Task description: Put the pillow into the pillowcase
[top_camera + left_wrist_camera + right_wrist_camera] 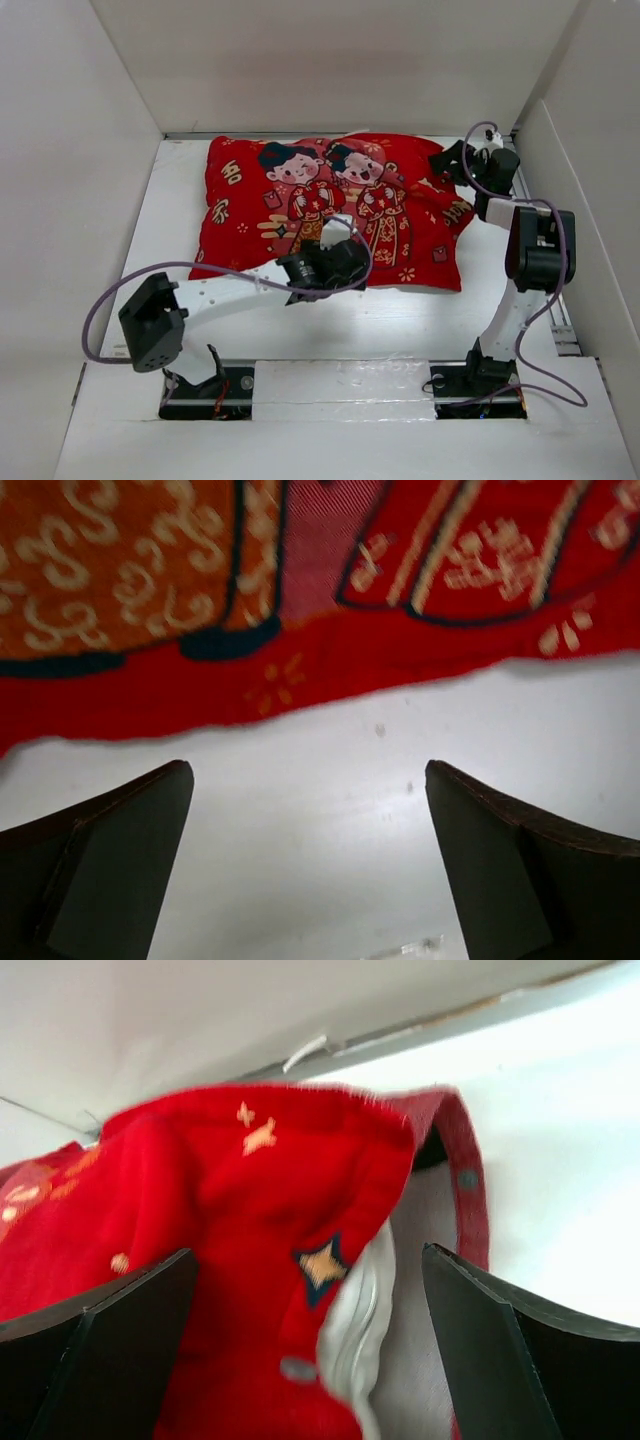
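The red pillowcase (330, 210) with two cartoon figures lies plump across the back of the white table (400, 320). Its right end is unfastened, and there the white pillow (355, 1330) shows inside, between the printed top layer (220, 1180) and a duller red flap with snaps (465, 1180). My right gripper (445, 160) hovers at that end, open, its jaws (308, 1252) straddling the case's edge and the pillow without closing on them. The left gripper (338, 238) is at the case's near edge, open over bare table (306, 770), with the red hem (300, 670) just beyond its fingertips.
White enclosure walls stand close on the left (70, 150), back (340, 60) and right (590, 180). The right arm (530, 250) stands near the right wall. A grey seam (450, 1022) runs along the base of the back wall behind the case.
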You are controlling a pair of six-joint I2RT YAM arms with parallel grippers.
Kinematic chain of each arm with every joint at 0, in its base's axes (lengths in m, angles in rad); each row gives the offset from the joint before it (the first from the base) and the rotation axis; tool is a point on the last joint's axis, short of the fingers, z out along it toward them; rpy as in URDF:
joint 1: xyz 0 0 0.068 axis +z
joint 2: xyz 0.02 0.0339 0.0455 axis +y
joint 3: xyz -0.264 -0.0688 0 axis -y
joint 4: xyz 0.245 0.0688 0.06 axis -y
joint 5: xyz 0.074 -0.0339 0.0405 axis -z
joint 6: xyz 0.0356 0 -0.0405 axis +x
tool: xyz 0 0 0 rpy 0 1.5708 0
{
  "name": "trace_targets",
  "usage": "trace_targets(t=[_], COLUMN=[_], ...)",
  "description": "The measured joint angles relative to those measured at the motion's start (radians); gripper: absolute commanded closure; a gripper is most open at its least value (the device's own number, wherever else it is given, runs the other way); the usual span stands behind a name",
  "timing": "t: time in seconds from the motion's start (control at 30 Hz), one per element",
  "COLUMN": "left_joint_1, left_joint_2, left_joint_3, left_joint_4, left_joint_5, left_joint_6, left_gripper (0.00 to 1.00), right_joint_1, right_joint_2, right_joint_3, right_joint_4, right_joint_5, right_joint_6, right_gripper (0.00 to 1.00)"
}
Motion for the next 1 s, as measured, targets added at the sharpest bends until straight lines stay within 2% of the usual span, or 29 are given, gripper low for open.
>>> trace_targets(t=[0.1, 0.17, 0.27, 0.3, 0.33, 0.53, 0.73, 0.83, 1.0], left_joint_1=[0.100, 0.166, 0.258, 0.297, 0.337, 0.639, 0.945, 1.002, 1.003], left_joint_2=[0.068, 0.103, 0.159, 0.180, 0.201, 0.248, 0.172, 0.074, -0.086], left_joint_3=[0.015, 0.015, 0.015, 0.015, 0.015, -0.022, -0.096, -0.134, -0.143], left_joint_4=[0.053, 0.084, 0.123, 0.133, 0.140, 0.153, 0.081, 0.030, 0.010], left_joint_5=[0.000, -0.001, 0.017, 0.026, 0.032, 0.101, -0.023, -0.083, -0.135], left_joint_6=[0.001, -0.002, -0.039, -0.058, -0.077, -0.240, -0.391, -0.420, -0.425], left_gripper=[0.00, 0.00, 0.00, 0.00, 0.00, 0.00, 0.00, 0.00, 0.00], right_joint_1=[0.013, 0.021, 0.029, 0.031, 0.032, 0.098, 0.248, 0.239, 0.193], right_joint_2=[-0.041, -0.039, -0.007, 0.005, 0.017, 0.004, -0.175, -0.285, -0.355], right_joint_3=[-0.037, -0.029, -0.020, -0.023, -0.028, -0.167, -0.399, -0.445, -0.413], right_joint_4=[-0.015, -0.010, 0.052, 0.076, 0.101, 0.246, 0.371, 0.329, 0.122], right_joint_5=[0.014, -0.011, -0.058, -0.076, -0.085, -0.126, -0.189, -0.169, -0.030], right_joint_6=[-0.014, -0.014, 0.026, 0.034, 0.056, 0.122, 0.158, 0.114, -0.009], right_gripper=[0.00, 0.17, 0.75, 0.91, 0.99, 1.00, 1.00, 1.00, 1.00])
